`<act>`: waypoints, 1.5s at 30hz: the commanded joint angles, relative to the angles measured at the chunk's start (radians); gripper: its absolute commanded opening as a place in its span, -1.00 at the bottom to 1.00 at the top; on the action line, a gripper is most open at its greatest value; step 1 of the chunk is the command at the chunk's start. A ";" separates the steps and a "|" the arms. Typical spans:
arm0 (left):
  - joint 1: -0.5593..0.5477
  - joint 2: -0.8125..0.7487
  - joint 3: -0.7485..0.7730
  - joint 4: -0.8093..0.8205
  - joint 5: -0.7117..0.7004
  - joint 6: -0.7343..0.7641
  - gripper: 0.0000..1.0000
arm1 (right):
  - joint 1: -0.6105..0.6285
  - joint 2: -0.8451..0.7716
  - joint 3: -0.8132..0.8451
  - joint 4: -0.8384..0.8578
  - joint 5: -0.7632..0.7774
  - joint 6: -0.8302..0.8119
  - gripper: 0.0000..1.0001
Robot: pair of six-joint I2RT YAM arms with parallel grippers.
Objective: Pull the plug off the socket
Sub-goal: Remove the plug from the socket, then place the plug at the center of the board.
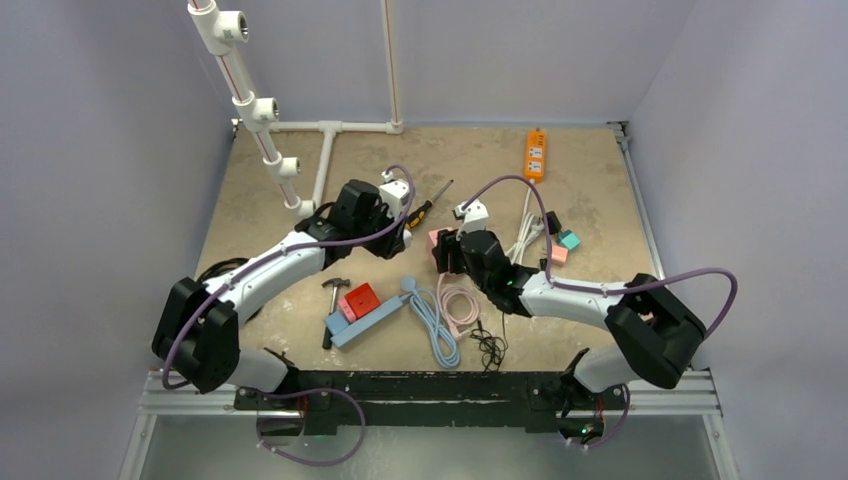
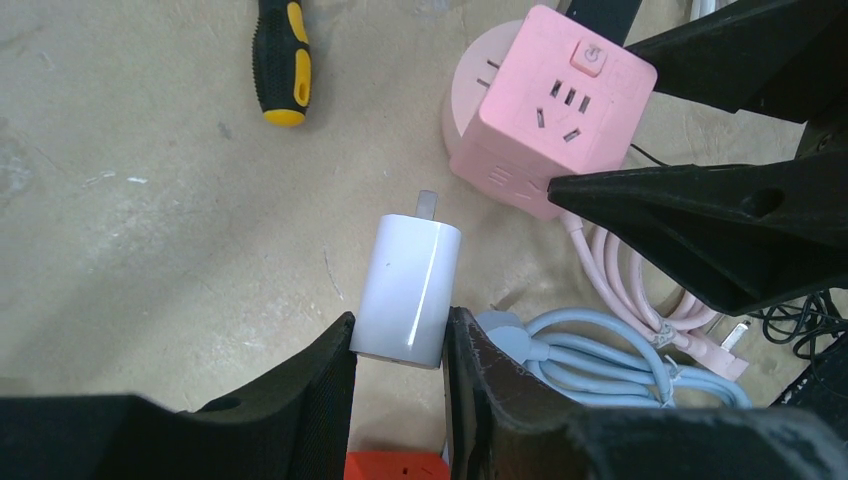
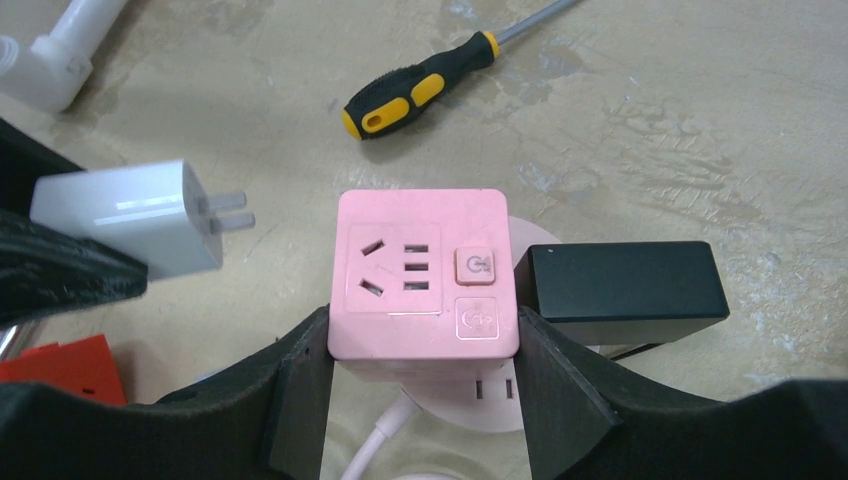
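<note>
Well, the left gripper (image 2: pixel 400 335) is clamped on the white plug (image 2: pixel 410 272), pads tight on both its sides, prongs bare and pointing toward the pink socket cube (image 3: pixel 425 270). The plug hangs just left of the cube, clear of it. The right gripper (image 3: pixel 422 345) squeezes that cube between its fingers. A black adapter (image 3: pixel 625 280) sits just right of the cube, touching it, I think. A yellow-and-black screwdriver (image 3: pixel 420 85) lies farther back.
</note>
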 commanded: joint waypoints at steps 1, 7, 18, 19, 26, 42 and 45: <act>-0.001 -0.068 -0.006 0.039 -0.043 0.001 -1.00 | -0.002 -0.013 0.001 0.039 -0.090 -0.030 -0.85; -0.001 -0.123 -0.024 0.066 -0.050 0.005 -1.00 | -0.002 -0.079 -0.031 0.086 -0.154 -0.036 0.18; -0.077 -0.092 0.053 0.166 0.003 -0.044 -1.00 | -0.037 -0.333 -0.076 0.066 -0.113 -0.028 0.98; -0.099 -0.067 0.077 0.171 0.001 -0.048 -1.00 | -0.063 -0.343 -0.073 0.052 -0.113 -0.018 0.98; -0.256 0.191 0.300 0.193 -0.006 -0.057 -1.00 | -0.251 -0.545 -0.106 -0.004 -0.050 0.070 0.98; -0.441 0.708 0.667 0.314 0.007 -0.146 -1.00 | -0.264 -1.123 -0.273 -0.125 0.505 0.238 0.98; -0.445 0.747 0.661 0.380 -0.009 -0.180 -1.00 | -0.265 -1.121 -0.275 -0.130 0.509 0.244 0.98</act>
